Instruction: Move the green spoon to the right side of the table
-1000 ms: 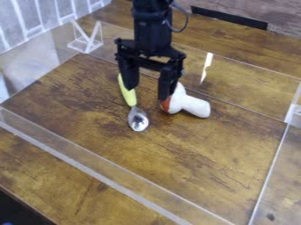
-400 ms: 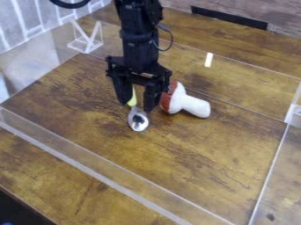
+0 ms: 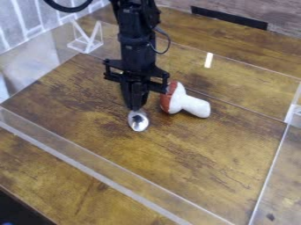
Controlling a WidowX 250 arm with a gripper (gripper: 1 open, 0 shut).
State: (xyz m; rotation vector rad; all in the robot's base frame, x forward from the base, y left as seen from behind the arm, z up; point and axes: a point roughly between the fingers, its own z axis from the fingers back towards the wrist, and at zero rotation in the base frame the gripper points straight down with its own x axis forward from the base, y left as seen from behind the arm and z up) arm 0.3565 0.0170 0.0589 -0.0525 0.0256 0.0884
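Observation:
The green spoon lies on the dark wooden table (image 3: 200, 167) near the middle; its shiny metal bowl (image 3: 137, 121) shows below the fingers. My gripper (image 3: 133, 104) points straight down over the spoon's handle, and its black fingers stand together around that handle, which they almost wholly hide. The spoon still rests on the wood.
A toy mushroom (image 3: 185, 103) with a red-brown cap and white stem lies just right of the gripper. Clear acrylic walls (image 3: 88, 171) edge the table. A clear stand (image 3: 84, 37) sits at the back left and a small white light reflection at the back.
The gripper came down onto the spoon's handle and shifted slightly left. Its fingers, wide apart a second ago, have closed on the handle.

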